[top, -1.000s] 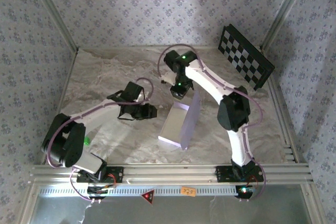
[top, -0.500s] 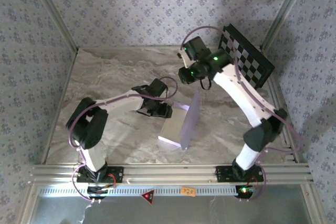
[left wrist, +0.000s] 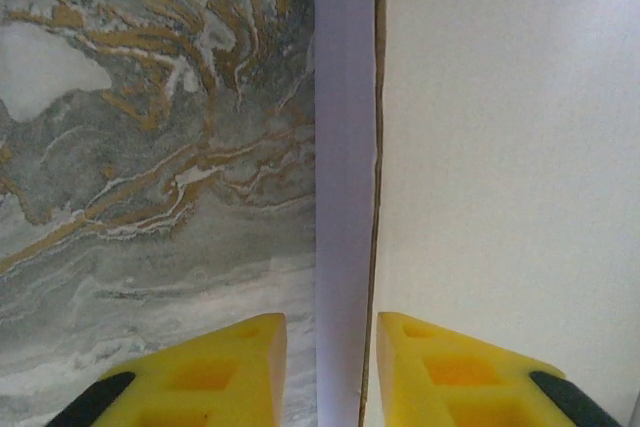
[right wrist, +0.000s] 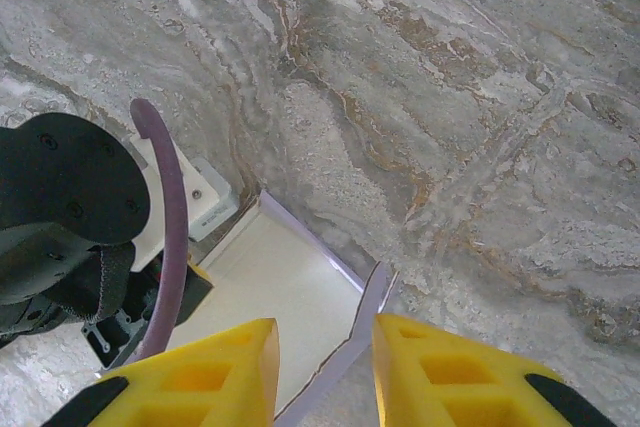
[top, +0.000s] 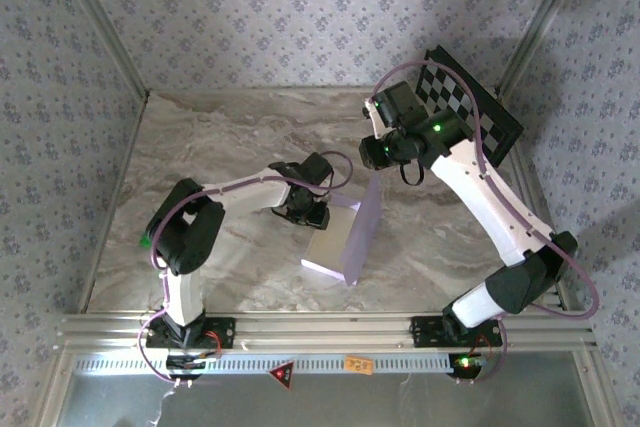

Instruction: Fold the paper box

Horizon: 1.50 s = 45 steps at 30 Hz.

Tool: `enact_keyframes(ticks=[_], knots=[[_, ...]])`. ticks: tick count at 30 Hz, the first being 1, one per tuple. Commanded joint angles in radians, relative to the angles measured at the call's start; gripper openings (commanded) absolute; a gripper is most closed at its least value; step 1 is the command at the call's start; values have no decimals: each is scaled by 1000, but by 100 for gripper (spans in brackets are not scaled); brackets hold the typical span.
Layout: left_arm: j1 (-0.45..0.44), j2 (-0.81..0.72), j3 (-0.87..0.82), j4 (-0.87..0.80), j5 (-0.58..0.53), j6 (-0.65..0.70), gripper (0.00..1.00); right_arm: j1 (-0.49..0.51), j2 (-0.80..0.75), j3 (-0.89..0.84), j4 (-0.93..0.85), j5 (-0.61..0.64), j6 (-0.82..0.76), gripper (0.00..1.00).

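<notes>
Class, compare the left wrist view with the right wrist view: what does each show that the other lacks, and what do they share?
Left wrist view, of the two: the left gripper, its yellow fingers open astride an upright lilac wall of the thin card paper box.
Right wrist view, of the two: the right gripper, open, high above the box with nothing between its fingers, plus the left arm's black wrist and purple cable.
Shared: the box's cream-white inside and the grey marble-patterned tabletop.
</notes>
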Motion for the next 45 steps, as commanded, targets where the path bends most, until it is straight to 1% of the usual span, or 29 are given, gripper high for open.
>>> enact_keyframes(ticks=[1,7,15,20,24,25,30,35,36,37,38,39,41,43,45], knots=[[-11,14,47,-72,-22,12,28,-6,-32,-11,16,20,9,31],[-16,11,60,-80,-20,15,22,-8,-39,-21,19,21,1,31],[-17,19,62,-79,-26,10,10,-9,-52,-24,22,22,15,30],[-16,-2,54,-76,-79,-30,0,-9,-70,-18,7,42,62,29],[-17,-11,46,-86,-135,-108,0,-11,-74,-7,-20,50,102,30],[-17,-13,41,-86,-146,-128,0,-8,-74,-6,-24,69,114,31],[-18,-33,8,-79,-192,-221,0,27,-66,-12,-64,62,151,35],[-18,-52,-11,-78,-225,-287,0,104,-43,-23,-82,83,202,48],[-17,-51,-13,-78,-224,-297,0,126,-33,-22,-86,89,212,50],[-18,-52,-15,-74,-224,-304,3,143,-23,-23,-91,97,223,52],[-17,-55,-17,-69,-219,-312,7,156,-14,-22,-94,109,234,53],[-19,-60,-23,-60,-214,-319,12,169,-4,-25,-102,129,245,53],[-17,-78,-38,-47,-206,-331,21,184,9,-34,-99,145,261,53],[-16,-100,-48,-14,-204,-337,28,196,19,-42,-87,142,271,53],[-13,-123,-47,-14,-207,-333,33,212,37,-37,-82,141,278,54]])
